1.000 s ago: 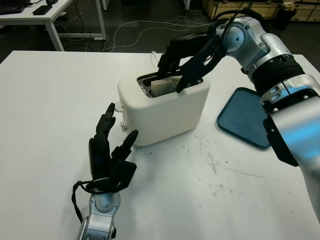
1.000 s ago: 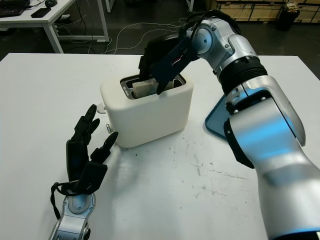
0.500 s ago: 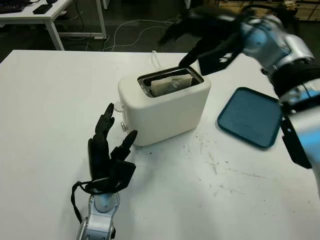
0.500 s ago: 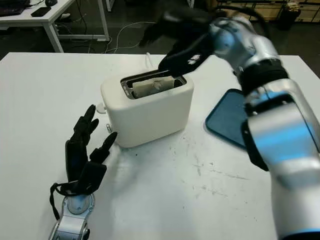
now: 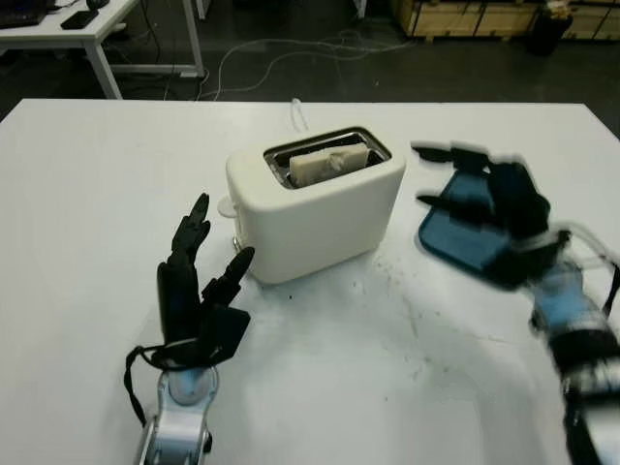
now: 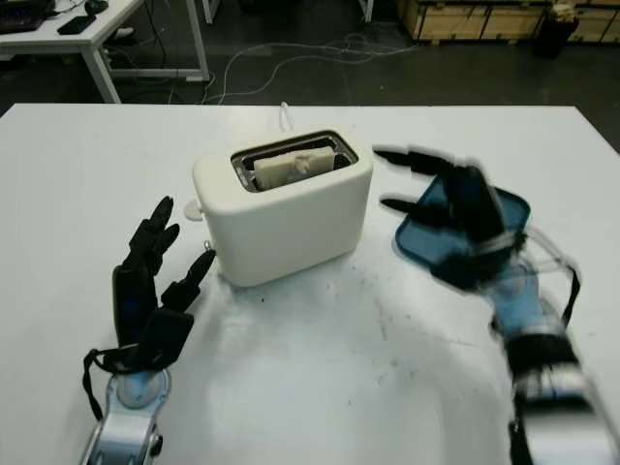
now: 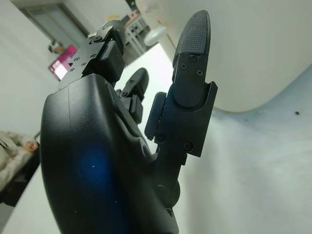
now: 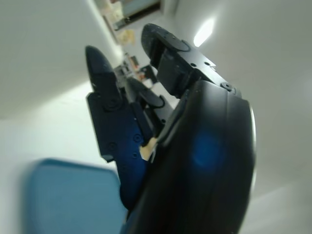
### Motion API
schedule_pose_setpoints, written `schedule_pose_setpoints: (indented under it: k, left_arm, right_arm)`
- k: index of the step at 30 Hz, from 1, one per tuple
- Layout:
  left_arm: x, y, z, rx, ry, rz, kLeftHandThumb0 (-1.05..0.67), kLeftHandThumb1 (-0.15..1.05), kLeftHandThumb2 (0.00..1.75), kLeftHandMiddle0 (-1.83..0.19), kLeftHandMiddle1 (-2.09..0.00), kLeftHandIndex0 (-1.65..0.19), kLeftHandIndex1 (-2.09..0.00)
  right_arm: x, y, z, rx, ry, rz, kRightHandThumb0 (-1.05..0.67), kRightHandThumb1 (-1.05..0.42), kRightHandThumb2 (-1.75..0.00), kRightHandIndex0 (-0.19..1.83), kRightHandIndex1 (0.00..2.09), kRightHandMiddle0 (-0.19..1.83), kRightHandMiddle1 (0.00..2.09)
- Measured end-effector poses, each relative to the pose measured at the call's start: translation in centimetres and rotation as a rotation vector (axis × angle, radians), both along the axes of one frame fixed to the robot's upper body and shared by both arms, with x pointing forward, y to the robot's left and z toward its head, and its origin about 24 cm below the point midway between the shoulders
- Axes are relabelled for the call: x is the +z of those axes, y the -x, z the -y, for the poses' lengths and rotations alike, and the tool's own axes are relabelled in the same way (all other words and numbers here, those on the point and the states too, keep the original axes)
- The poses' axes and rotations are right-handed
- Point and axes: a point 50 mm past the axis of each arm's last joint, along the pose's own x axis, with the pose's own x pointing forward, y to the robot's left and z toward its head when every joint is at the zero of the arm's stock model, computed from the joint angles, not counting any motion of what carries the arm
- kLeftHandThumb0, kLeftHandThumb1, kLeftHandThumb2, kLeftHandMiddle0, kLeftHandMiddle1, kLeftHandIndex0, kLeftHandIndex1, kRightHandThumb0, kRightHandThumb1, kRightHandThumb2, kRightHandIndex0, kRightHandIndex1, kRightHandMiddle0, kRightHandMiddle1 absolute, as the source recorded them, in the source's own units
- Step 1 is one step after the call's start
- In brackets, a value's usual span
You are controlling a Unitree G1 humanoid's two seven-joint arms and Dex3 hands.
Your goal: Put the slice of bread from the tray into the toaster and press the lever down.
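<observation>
Left eye view: the pale slice of bread [image 5: 327,162] now sits in the slot of the cream plastic toaster [image 5: 315,205], centre frame. The right hand [image 5: 489,208] has pulled back off the toaster top and hangs over the empty blue plastic tray [image 5: 463,229] at right, holding nothing. So the loading is done and only the lever [image 5: 227,205] is left; it looks like that small knob on the toaster's left end, though I'm not sure.

Right eye view: the left hand [image 6: 147,291] waits open at lower left, fingers pointing up, near that knob.

Left wrist view: its fingertips [image 7: 194,29] stand just short of the toaster wall.

Right wrist view: the right hand's fingers aren't curled, tray underneath.
</observation>
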Motion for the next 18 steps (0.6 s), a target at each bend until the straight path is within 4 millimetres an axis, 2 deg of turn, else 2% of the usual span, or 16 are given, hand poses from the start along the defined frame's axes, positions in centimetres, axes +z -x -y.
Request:
schedule_pose_setpoints:
  k: [4,7,12,18]
  left_arm:
    - [1.0,-0.3,-0.9,-0.008,-0.046,0.03,-0.62,0.92,0.15,-0.39,-0.38,-0.43,-0.02]
    - [1.8,-0.6,-1.4,-0.006,-0.069,0.05,-0.59,0.92,0.12,-0.44,-0.4,-0.49,-0.05]
    - [2.8,-1.0,-2.1,-0.019,-0.126,0.078,-0.5,0.92,0.04,-0.52,-0.48,-0.59,-0.09]
    - [3.7,-1.2,-3.4,-0.005,-0.265,0.096,-0.38,0.87,0.0,-0.68,-0.63,-0.77,-0.16]
  right_arm:
    - [-1.2,2.7,-0.3,-0.009,-0.108,-0.105,-0.19,-0.88,-0.01,0.91,0.14,0.82,0.01]
    - [-1.7,3.9,-0.6,-0.015,-0.205,-0.173,-0.19,-0.9,-0.01,0.91,0.12,0.83,0.01]
    - [-1.9,4.2,-1.3,-0.008,-0.284,-0.201,-0.19,-0.92,-0.01,0.92,0.11,0.84,0.01]
    - [-2.0,4.2,-1.7,-0.014,-0.282,-0.205,-0.18,-0.91,0.0,0.92,0.1,0.85,0.01]
